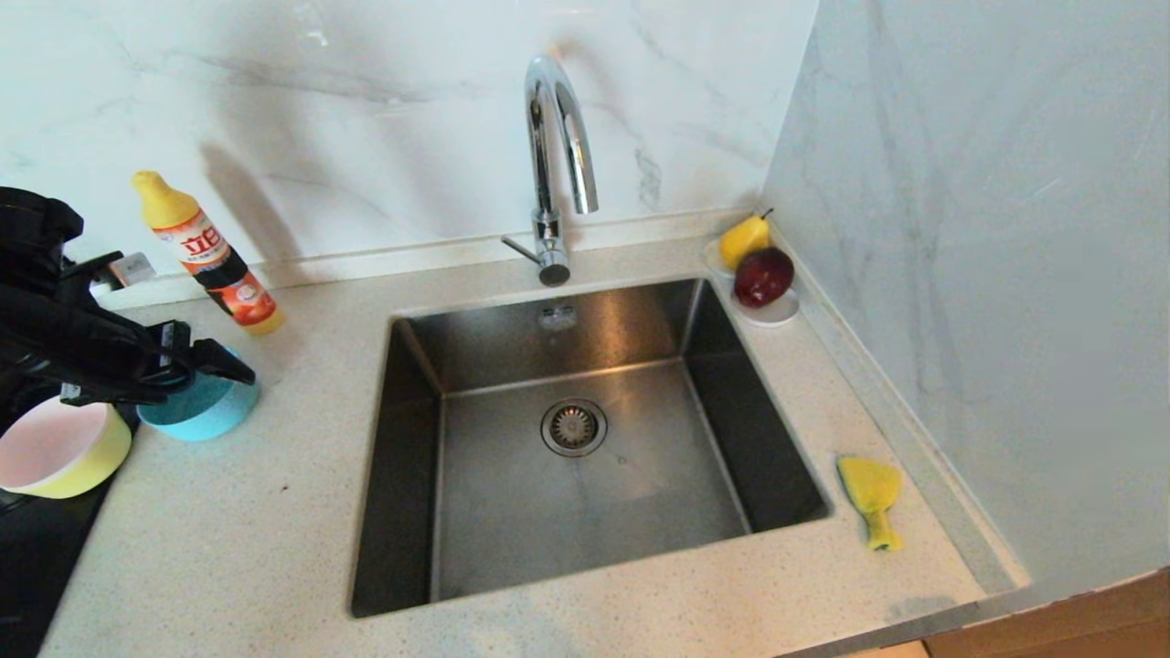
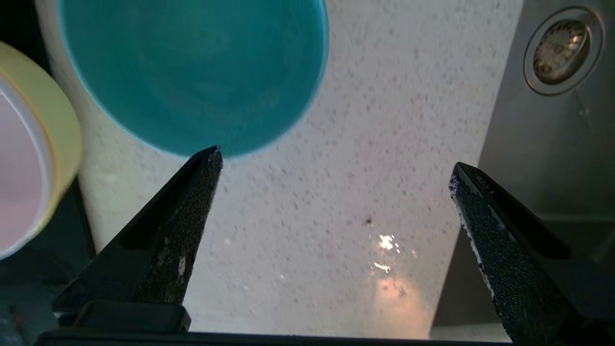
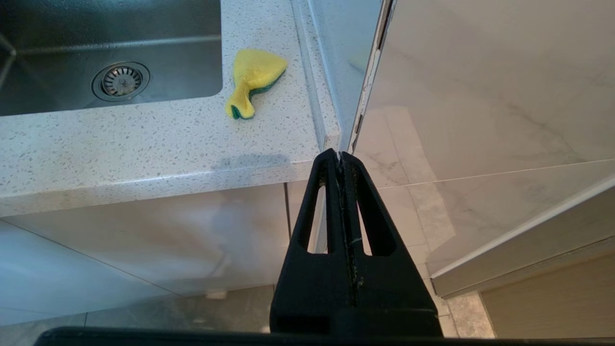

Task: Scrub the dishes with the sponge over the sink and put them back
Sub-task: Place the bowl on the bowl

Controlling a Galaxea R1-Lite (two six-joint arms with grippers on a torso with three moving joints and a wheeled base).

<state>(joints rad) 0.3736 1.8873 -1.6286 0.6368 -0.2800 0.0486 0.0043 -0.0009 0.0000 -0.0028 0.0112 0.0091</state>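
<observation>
- Pink bowl (image 1: 41,443): pale pink inside, nested in the yellow bowl (image 1: 96,461); the pair sits at the far left edge of the counter (image 1: 238,539), partly over a dark surface.
- Left gripper (image 1: 215,358): black, above the counter at the left, fingers spread wide with nothing between them; in the left wrist view one fingertip (image 2: 211,161) lies at the rim of the blue bowl (image 2: 192,72).
- Blue bowl: round, light blue, upright on the counter just beside the nested pair, partly hidden by the left gripper in the head view.
- Detergent bottle (image 1: 210,256): yellow cap, red-orange label, leaning near the back wall behind the bowls.
- Sink (image 1: 494,512): square brushed-steel basin with a round drain strainer (image 1: 573,427) at its middle; chrome gooseneck tap (image 1: 558,155) at the rear edge.
- White saucer (image 1: 777,313): at the sink's rear right corner, carrying a yellow pear (image 1: 742,239) and a dark red fruit (image 1: 763,276).
- Sponge (image 1: 871,493): yellow, fan-shaped, narrowing to a tail, green layer beneath; lies flat on the counter right of the sink.
- Right gripper (image 3: 340,156): out past the counter's front edge and higher than its top, fingers pressed together, empty.
</observation>
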